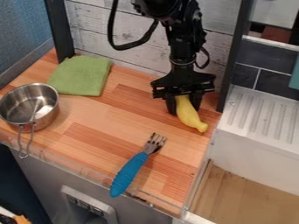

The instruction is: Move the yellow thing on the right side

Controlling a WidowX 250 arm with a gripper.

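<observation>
The pincer [184,112] is clamped on the yellow thing [191,119] at the counter's [88,142] right side. A blue-handled fork [130,172] lies nearer the front edge.

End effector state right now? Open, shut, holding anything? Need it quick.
End effector: closed on the yellow banana, gripping it near its upper end, one finger on each side.

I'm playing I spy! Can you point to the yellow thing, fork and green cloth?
Yellow thing [187,113]: camera view, its middle.
Fork [130,173]: camera view, blue handle.
Green cloth [81,76]: camera view, its middle.
</observation>
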